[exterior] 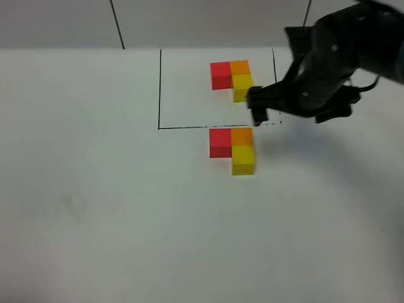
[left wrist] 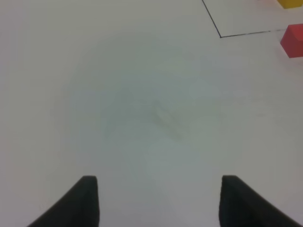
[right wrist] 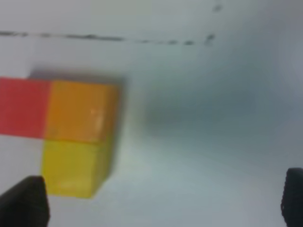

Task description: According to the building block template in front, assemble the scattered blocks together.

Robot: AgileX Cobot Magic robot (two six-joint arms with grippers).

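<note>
1. Nearest the camera, the white table is bare, and the left gripper hangs over it, jaws apart a little, pinching nothing.
2. Past that, the scattered blocks sit pushed together: the red cube touches the orange cube at its 9 o'clock side, and the yellow cube touches it at 6 o'clock.
3. The right gripper floats just off at 1 o'clock from them, jaws spread wide and empty.
4. Farthest, the building block template sits inside the black lines, at 12 o'clock from the group.
5. Both shapes look the same, so the build seems done.
6. Next, the arm likely just needs to lift away without bumping the cubes.
</note>
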